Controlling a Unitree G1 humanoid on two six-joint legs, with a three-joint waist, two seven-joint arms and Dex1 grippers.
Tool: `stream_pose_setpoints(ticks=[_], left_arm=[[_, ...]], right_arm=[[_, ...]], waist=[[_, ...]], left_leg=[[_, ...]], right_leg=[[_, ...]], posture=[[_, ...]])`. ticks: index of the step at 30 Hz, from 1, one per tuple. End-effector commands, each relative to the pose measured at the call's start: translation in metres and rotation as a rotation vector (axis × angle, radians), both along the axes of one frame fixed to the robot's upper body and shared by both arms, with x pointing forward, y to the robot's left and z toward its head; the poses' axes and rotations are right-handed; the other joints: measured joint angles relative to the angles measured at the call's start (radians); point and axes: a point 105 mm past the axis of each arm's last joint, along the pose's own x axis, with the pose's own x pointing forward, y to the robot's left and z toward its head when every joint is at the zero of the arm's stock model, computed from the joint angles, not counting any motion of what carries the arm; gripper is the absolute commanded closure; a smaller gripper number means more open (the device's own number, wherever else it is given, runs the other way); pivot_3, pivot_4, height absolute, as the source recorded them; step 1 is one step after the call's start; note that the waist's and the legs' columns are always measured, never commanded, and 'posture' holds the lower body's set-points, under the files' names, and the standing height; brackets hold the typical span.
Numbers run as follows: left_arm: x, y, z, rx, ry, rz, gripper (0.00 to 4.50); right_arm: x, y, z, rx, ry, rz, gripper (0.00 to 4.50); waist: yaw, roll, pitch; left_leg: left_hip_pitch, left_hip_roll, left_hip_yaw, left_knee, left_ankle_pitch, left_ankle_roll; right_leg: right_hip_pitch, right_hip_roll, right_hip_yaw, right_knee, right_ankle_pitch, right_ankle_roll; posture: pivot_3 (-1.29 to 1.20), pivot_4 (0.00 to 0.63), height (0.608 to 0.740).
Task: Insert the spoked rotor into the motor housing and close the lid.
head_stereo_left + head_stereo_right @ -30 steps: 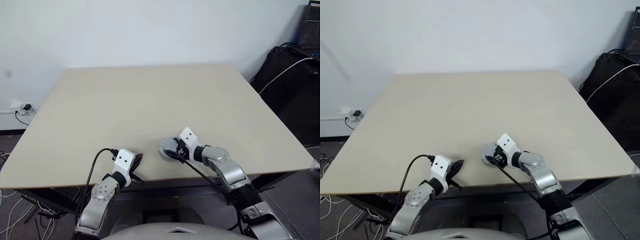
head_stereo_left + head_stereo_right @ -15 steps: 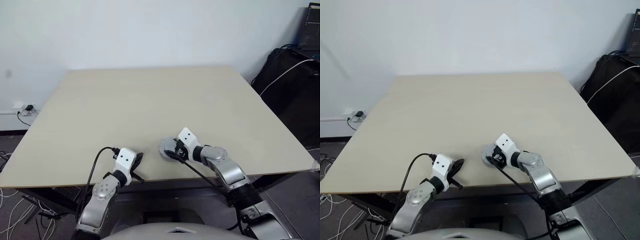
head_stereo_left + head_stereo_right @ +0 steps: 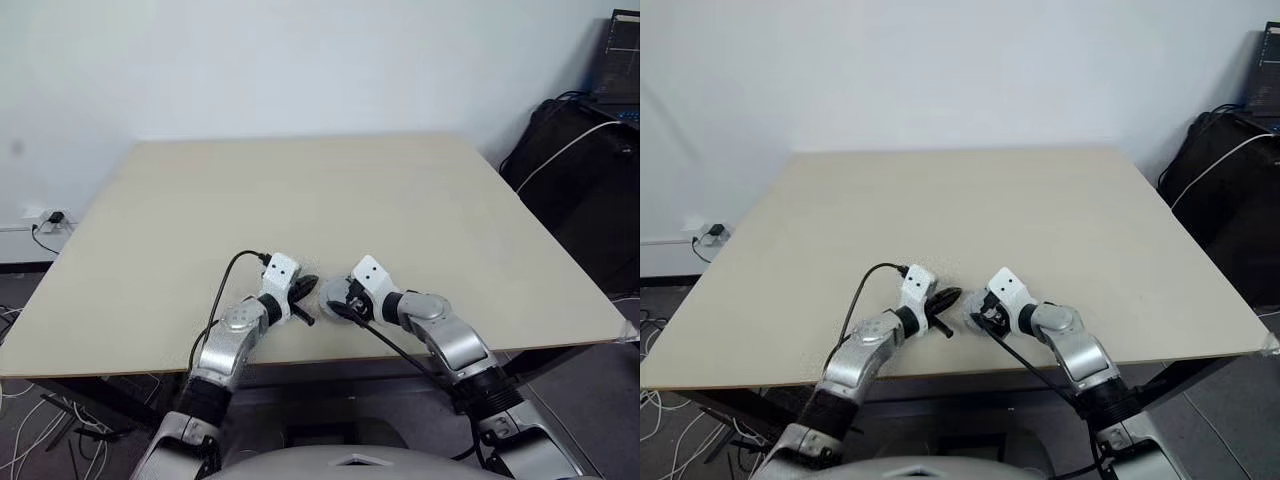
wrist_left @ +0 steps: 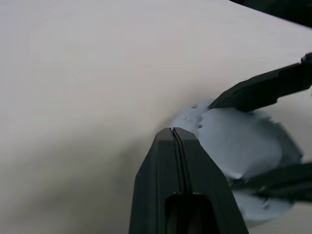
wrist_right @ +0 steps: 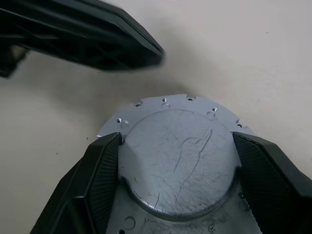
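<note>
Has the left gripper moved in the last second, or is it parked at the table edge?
Yes. The left gripper, shut, has moved away from the table's near edge, forward and toward the lid that the right gripper clamps.

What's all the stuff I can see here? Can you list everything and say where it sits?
lid: one, silver-grey round disc, smooth scratched face up, near the table's front edge, between the right gripper's fingers.
table: one, pale beige, fills the middle of the scene.
wall: white, behind the table.
wall socket with plug: one, white, low on the wall at the left.
dark bags and cables: black, with a white cable, at the right beside the table.
left gripper: one, black fingers shut together, tip right next to the lid's edge.
right gripper: one, black fingers set on either side of the lid.
</note>
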Motion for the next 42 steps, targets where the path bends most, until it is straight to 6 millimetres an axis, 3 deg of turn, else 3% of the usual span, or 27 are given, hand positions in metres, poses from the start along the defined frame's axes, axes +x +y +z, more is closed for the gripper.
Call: stream_pose_setpoints(ticks=[1, 10, 20, 21, 23, 25, 31, 37, 42], left_arm=[[0.006, -0.008, 0.007, -0.038, 0.058, -0.038, 4.5], [0.003, -0.014, -0.01, 0.074, 0.169, -0.076, 4.5], [-0.012, -0.023, -0.014, 0.06, 0.241, -0.16, 4.5], [-0.012, -0.024, -0.014, 0.06, 0.242, -0.163, 4.5], [-0.013, -0.024, -0.014, 0.063, 0.242, -0.166, 4.5], [-0.012, -0.023, -0.014, 0.071, 0.237, -0.153, 4.5], [-0.017, -0.021, -0.015, 0.057, 0.242, -0.152, 4.5], [-0.02, -0.021, -0.019, 0.058, 0.254, -0.155, 4.5], [-0.022, -0.023, -0.019, 0.058, 0.257, -0.168, 4.5]], right_arm=[[-0.003, -0.009, -0.01, -0.052, 0.034, -0.031, 1.25], [-0.003, -0.011, -0.01, -0.052, 0.031, -0.047, 1.25], [0.0, -0.01, -0.008, -0.036, 0.037, -0.056, 1.25], [0.001, -0.012, -0.008, -0.032, 0.044, -0.066, 0.54], [0.0, -0.014, -0.008, -0.043, 0.05, -0.068, 0.02], [0.0, -0.018, -0.007, -0.065, 0.038, -0.071, 0.02], [-0.014, -0.032, 0.005, -0.051, 0.028, -0.079, 0.02], [-0.044, -0.035, 0.027, 0.04, 0.048, -0.011, 0.02], [-0.037, -0.05, 0.056, 0.18, -0.031, -0.142, 0.02]], waist=[[-0.002, 0.0, 0.0], [-0.002, 0.0, 0.0], [-0.002, 0.0, -0.001], [-0.002, -0.001, -0.001], [-0.002, -0.001, -0.001], [0.001, -0.001, -0.001], [0.012, -0.001, -0.001], [0.015, -0.001, -0.001], [0.015, -0.002, 0.0]], left_leg=[[-0.001, 0.0, 0.0, 0.0, 0.0, 0.0], [-0.001, 0.0, -0.001, 0.0, 0.0, 0.0], [0.0, 0.0, -0.002, 0.0, 0.0, 0.0], [0.0, 0.0, -0.002, 0.0, 0.0, 0.0], [0.0, 0.0, -0.002, 0.0, 0.0, 0.0], [0.0, 0.0, -0.002, 0.0, 0.0, 0.0], [-0.001, -0.001, -0.003, -0.001, -0.002, 0.002], [-0.004, -0.002, -0.003, 0.0, -0.004, 0.003], [-0.01, -0.002, -0.004, 0.001, -0.004, 0.003]], right_leg=[[0.0, 0.001, 0.0, 0.0, 0.0, 0.0], [0.0, 0.0, 0.0, -0.001, 0.0, 0.0], [0.0, -0.002, 0.0, -0.002, 0.0, 0.001], [0.0, -0.002, 0.0, -0.002, 0.0, 0.001], [0.0, -0.002, 0.0, -0.002, 0.0, 0.001], [0.0, -0.002, 0.0, -0.003, 0.0, 0.001], [0.0, -0.003, 0.0, -0.003, -0.002, 0.004], [-0.001, -0.005, 0.001, -0.004, -0.004, 0.005], [-0.003, -0.005, 0.001, -0.004, -0.004, 0.006]], posture=[[0.0, 0.0, 0.74], [0.0, 0.0, 0.74], [0.0, 0.0, 0.74], [0.0, 0.0, 0.74], [0.0, 0.0, 0.74], [0.0, 0.0, 0.74], [0.0, 0.0, 0.74], [0.0, 0.0, 0.74], [0.0, 0.0, 0.74]])
